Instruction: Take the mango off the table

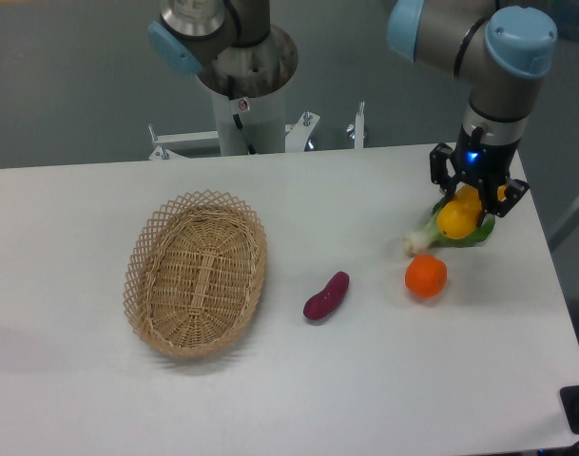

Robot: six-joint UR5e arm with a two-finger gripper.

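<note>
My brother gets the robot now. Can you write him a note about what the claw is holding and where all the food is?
Gripper: shut on the mango, held up over the right side of the table.
Left lying on the table: orange fruit, purple vegetable, a green and white vegetable under the gripper, and the wicker basket at left.
Done: mango grasped and raised.
Left: just keep the hold steady.
</note>
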